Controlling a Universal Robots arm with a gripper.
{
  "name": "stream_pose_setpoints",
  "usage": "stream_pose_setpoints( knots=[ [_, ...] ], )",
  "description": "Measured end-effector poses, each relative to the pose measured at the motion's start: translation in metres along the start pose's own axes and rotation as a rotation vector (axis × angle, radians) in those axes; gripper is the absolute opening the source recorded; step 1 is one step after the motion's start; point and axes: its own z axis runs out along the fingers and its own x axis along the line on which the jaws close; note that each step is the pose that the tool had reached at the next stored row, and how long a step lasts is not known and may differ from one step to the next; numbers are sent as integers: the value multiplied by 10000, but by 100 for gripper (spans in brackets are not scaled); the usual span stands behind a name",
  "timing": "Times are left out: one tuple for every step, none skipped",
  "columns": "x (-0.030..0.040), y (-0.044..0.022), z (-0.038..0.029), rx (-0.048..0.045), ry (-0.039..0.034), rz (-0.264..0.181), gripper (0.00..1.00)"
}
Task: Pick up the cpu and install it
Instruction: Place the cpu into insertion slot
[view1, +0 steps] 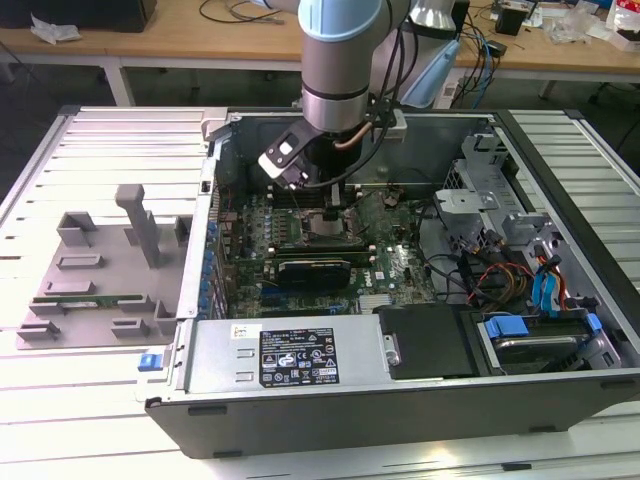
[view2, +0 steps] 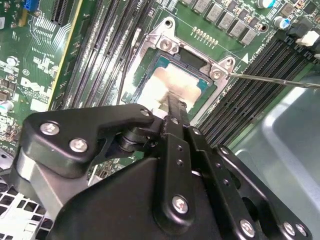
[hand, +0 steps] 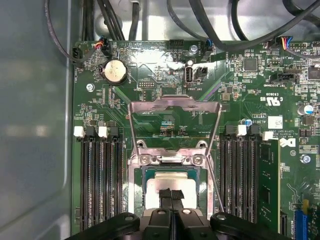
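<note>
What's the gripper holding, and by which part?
Nothing looks gripped: the gripper is shut, its tips over the top plate of the cpu lying in the socket.

- You have the cpu (hand: 170, 179) as a small flat square chip with a pale silvery top plate and a thin dark rim.
- It lies flat, plate up, inside the square socket frame (hand: 137, 172) on the green motherboard (hand: 240, 90), its sides squared with the frame.
- The socket's metal load plate (hand: 172, 103) is swung open, so the chip's top is uncovered.
- Black memory slots (hand: 100, 180) flank it on both sides.
- The gripper (hand: 170, 194), tips pressed together, covers the middle of one edge; you cannot tell whether it touches.
</note>
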Motion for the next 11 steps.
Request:
stream_pose_setpoints(
  knots=[
    [0,0,-3,-1,1,0,11],
    [0,0,-5,0,1,0,11],
    [0,0,-7,0,0,0,11],
    [0,-13,-3,-7,1,0,11],
    [-1,-15,7,-6,-1,-2,11],
    [-1,-15,17,-6,0,-2,11],
    [-1,-16,36,-7,0,-1,11],
    [-1,-17,51,-6,0,-1,11],
    [-1,-17,61,-8,1,0,11],
    [-2,-19,85,-7,0,-1,11],
    [-2,-20,92,-7,0,0,11]
  ],
)
